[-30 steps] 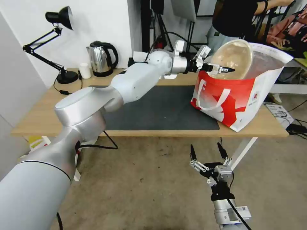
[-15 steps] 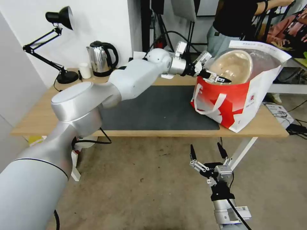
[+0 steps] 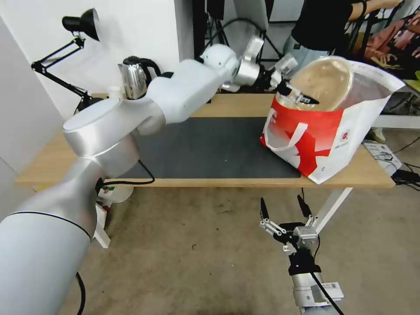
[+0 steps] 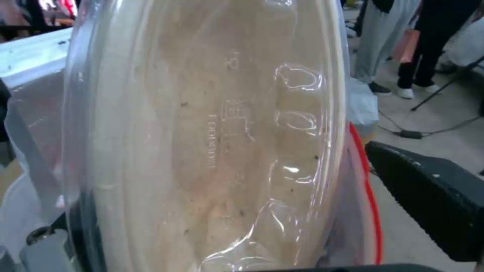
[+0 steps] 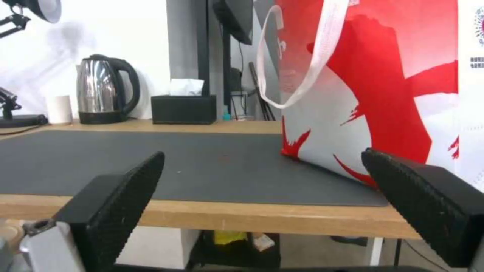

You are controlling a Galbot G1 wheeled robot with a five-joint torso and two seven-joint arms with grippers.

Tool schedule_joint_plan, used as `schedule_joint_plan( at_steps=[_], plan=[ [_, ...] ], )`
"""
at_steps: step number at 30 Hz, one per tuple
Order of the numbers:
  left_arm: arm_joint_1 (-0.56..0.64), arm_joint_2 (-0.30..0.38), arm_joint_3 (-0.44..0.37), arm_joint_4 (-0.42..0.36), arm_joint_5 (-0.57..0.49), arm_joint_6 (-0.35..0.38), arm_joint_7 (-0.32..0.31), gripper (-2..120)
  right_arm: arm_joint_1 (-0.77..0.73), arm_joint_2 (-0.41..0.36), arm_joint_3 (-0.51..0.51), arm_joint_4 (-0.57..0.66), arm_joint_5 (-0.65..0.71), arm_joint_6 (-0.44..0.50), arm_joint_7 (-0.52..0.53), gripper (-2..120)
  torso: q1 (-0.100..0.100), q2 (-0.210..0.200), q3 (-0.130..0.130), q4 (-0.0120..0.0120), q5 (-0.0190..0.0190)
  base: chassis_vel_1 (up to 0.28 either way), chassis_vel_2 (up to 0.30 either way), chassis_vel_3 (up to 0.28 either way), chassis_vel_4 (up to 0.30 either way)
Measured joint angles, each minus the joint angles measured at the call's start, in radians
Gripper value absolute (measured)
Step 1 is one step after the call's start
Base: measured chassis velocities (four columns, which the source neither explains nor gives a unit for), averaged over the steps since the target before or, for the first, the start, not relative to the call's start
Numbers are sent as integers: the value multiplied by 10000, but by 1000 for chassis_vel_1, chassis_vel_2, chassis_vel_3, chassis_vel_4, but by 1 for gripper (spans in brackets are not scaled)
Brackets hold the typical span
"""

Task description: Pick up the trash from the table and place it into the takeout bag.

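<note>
We have the beige paper bowl (image 3: pixel 321 83), capped with a clear lid and tipped on edge, in the open mouth of the takeout bag (image 3: pixel 332 135), which is standing at the right end of the table (image 3: pixel 57 162). Our left gripper (image 3: pixel 299 94) is holding its fingers open at the bowl's rim. Our right gripper (image 3: pixel 283 209) is waiting in front of the table edge, fingers spread wide and holding nothing.
</note>
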Motion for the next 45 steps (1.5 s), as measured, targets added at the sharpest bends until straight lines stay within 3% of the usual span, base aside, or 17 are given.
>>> schedule_joint_plan(
  at_steps=[13, 20, 27, 29, 32, 35, 37, 41, 45],
  plan=[
    [-135, 98, 320, -285, 16, -121, -213, 100, 1, 0, 0, 0, 0, 0, 0, 100, -1, 0, 0, 1, 0, 0, 0, 0, 0],
    [-37, 128, 854, -602, 485, -838, -471, 100, 1, 0, 0, 0, 1, 0, 0, 100, 0, 0, 0, 0, 0, 0, 0, 0, 0],
    [-107, 26, 775, -653, 1818, -725, 209, 100, 1, 0, 0, 0, 1, 0, 0, 100, 0, 0, 0, 2, -1, 0, 0, 0, 0],
    [-275, -27, 836, -607, 3121, -874, 819, 100, 0, 0, 0, 0, 0, 0, 0, 100, 0, 1, -1, 1, 0, 0, 0, 0, 0],
    [-330, -96, 865, -421, 4247, -1167, 846, 100, 0, 0, 0, 0, 1, 0, 0, 100, 0, 0, 0, 0, -1, 0, 0, 0, 0],
    [-397, -129, 770, -245, 4909, -1759, 1746, 100, 0, 0, 0, 0, 0, 0, 0, 100, 1, 0, 0, 1, -1, 0, 0, 0, 0],
    [-414, -130, 726, -182, 4918, -1660, 2115, 100, 0, 0, 0, 0, 0, 0, 0, 100, 0, 1, -1, 3, 1, 0, 0, 0, 0],
    [-425, -115, 611, -99, 4750, -1717, 2088, 100, 0, 0, 0, 0, 0, 0, 0, 100, 0, 0, 1, 4, 0, 0, 0, 0, 0],
    [-666, -137, 354, -165, 5502, -1894, 2073, 100, 1, 0, 0, 0, 0, 0, 0, 100, 0, 0, 0, 3, 0, 0, 0, 0, 0]
  ],
)
